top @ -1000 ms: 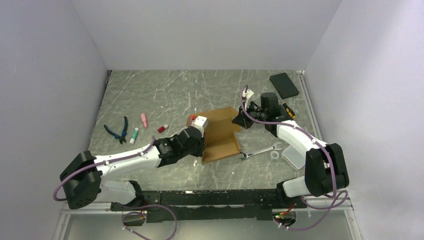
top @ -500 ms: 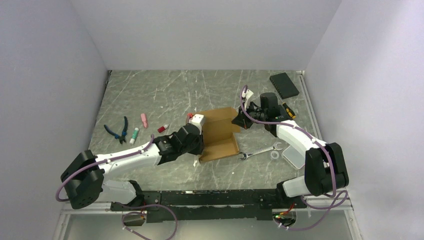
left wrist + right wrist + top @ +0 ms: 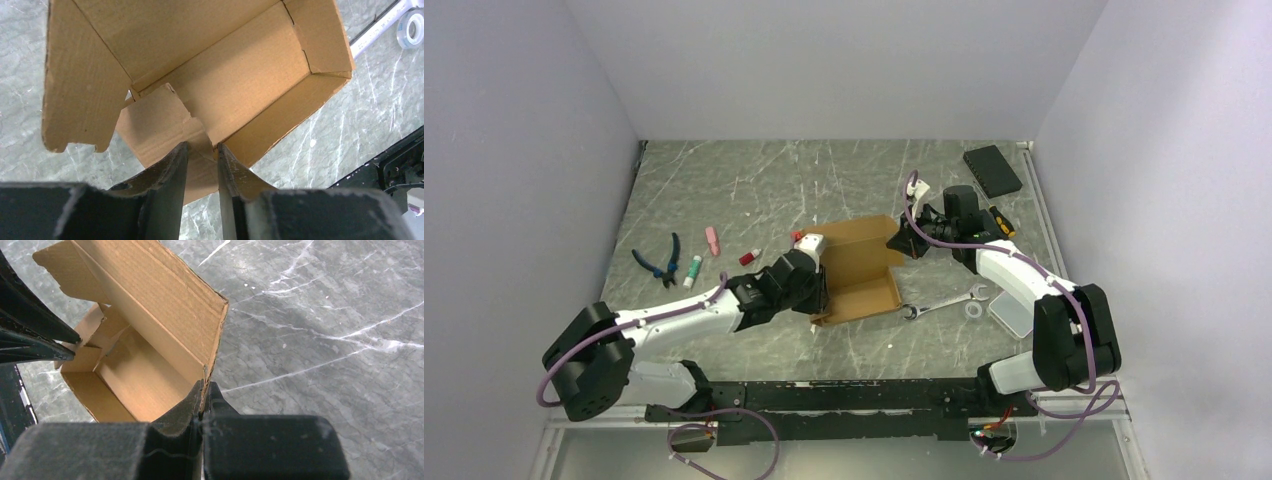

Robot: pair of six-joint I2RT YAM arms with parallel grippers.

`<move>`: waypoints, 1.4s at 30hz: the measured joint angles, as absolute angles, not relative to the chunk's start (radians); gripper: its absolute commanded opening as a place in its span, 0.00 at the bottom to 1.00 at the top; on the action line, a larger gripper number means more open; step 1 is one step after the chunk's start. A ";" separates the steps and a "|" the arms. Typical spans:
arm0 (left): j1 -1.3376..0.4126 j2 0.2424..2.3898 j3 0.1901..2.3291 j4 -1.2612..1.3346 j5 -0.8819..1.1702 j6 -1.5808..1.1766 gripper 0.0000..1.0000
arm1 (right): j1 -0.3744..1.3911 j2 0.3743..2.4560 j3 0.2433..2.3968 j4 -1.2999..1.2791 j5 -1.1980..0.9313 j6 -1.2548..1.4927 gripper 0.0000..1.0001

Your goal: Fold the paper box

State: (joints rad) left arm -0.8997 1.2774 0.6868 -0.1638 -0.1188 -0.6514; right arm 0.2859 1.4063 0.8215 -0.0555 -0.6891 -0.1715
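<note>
The left gripper [image 3: 200, 149] has its two fingers [image 3: 176, 160] partly open, with a small gap between them, and they are at a small end flap at the near-left corner of the paper box [image 3: 240, 85]; the right gripper [image 3: 202, 390] has its fingers [image 3: 186, 405] pressed together, pinching the top edge of a raised wall at the box's far-right corner.

One paper box [image 3: 859, 265] lies at the middle of the grey marbled table [image 3: 754, 190], a little to the right; it is an open brown tray with its long walls raised, a wide flap spread on the far-left side, and the inside bare.

From above, the left gripper [image 3: 820, 296] meets the box from the left and the right gripper [image 3: 902, 243] from the far right; that makes two grippers, both on the one box.

Right of the box lie one spanner [image 3: 942, 302], one small tape ring [image 3: 973, 309] and one clear plastic case [image 3: 1012, 312]; one black flat pad [image 3: 992, 170] sits at the far right corner.

On the left lie one pair of blue-handled pliers [image 3: 659, 262] and three small tubes: one pink [image 3: 713, 240], one white and green [image 3: 693, 270], one red [image 3: 749, 257].
</note>
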 measured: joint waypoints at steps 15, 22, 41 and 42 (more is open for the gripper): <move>-0.883 1.094 0.613 -0.144 -0.091 -0.666 0.55 | 0.286 1.407 0.822 -0.056 -0.689 -0.172 0.00; -0.882 0.837 0.490 -0.146 -0.127 -0.696 0.57 | 0.286 1.408 0.822 -0.059 -0.689 -0.172 0.00; -0.833 0.647 0.105 0.097 -0.083 -0.886 0.77 | 0.286 1.417 0.822 -0.059 -0.690 -0.172 0.00; -0.823 0.667 0.102 0.123 -0.074 -0.892 0.76 | 0.286 1.417 0.822 -0.059 -0.689 -0.172 0.00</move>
State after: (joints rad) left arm -0.8234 0.6670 0.1020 0.1230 -0.0742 -0.8917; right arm 0.2859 1.4166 0.8215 -0.0586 -0.6891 -0.1719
